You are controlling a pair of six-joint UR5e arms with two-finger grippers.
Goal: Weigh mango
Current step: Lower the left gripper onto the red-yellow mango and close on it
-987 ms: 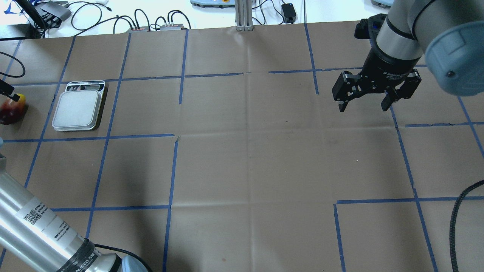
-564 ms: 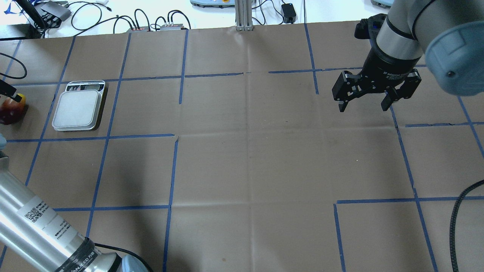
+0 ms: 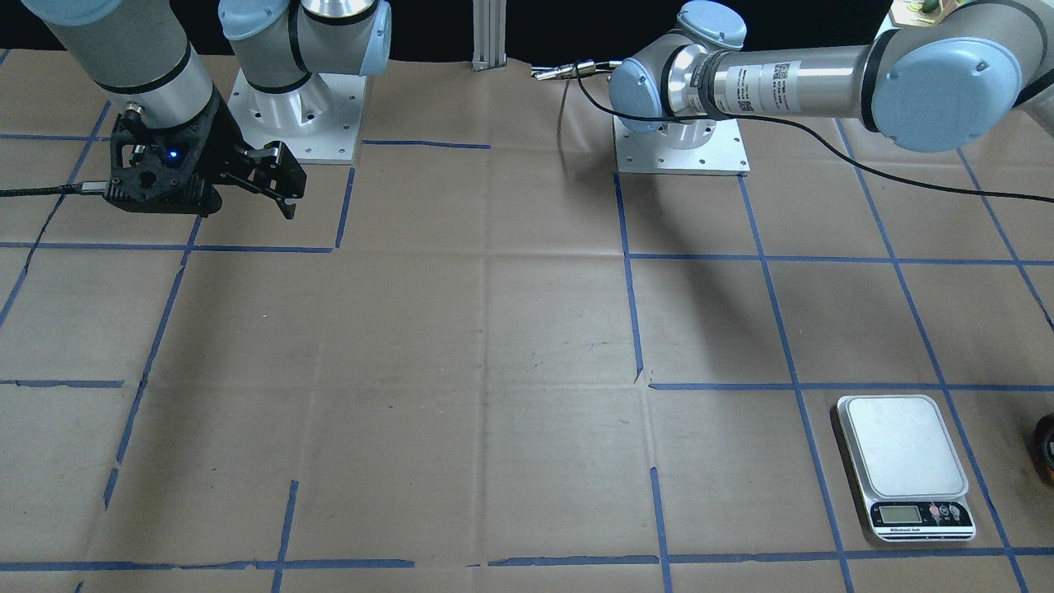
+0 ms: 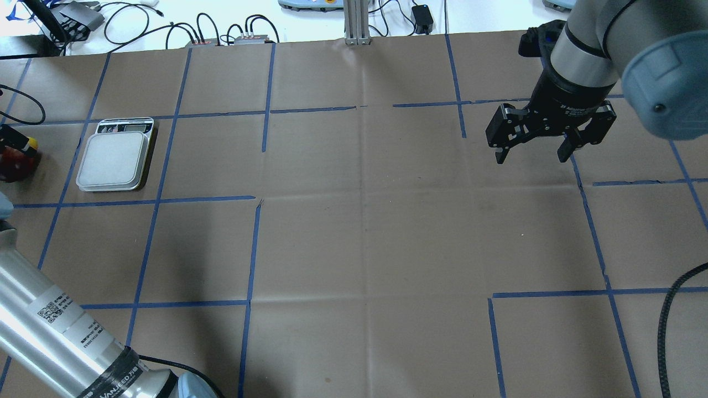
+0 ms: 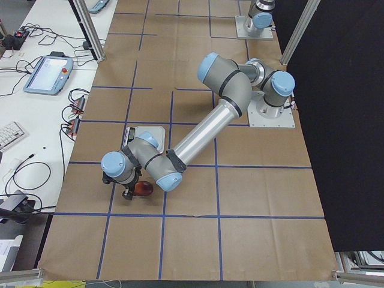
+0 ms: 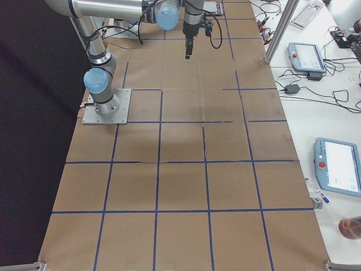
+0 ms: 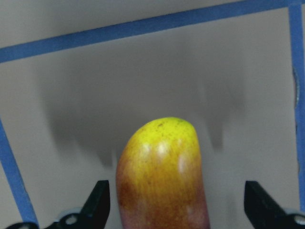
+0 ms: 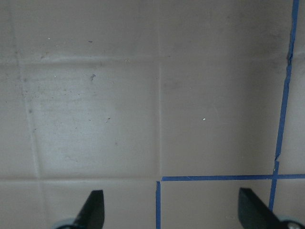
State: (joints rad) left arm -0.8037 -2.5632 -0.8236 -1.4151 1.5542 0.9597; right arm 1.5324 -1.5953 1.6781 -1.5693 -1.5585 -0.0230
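The mango (image 4: 16, 165), dark red with a yellow end, lies at the table's far left, left of the scale (image 4: 113, 160). It also shows in the left wrist view (image 7: 162, 176) and at the right edge of the front view (image 3: 1046, 445). My left gripper (image 7: 177, 202) is open and hangs just over the mango, one finger (image 7: 97, 202) on each side, with gaps to the fruit. In the overhead view only a black part of it (image 4: 14, 139) shows. My right gripper (image 4: 532, 157) is open and empty above bare table at the far right. The scale's platform (image 3: 902, 445) is bare.
Brown paper with blue tape lines (image 4: 254, 249) covers the table. Cables and small boxes (image 4: 221, 38) and an aluminium post (image 4: 357, 22) stand along the far edge. My left arm's long link (image 5: 204, 135) stretches over the table toward the scale.
My left gripper has come further over the mango and now hides more of its yellow end. The right arm has not moved.
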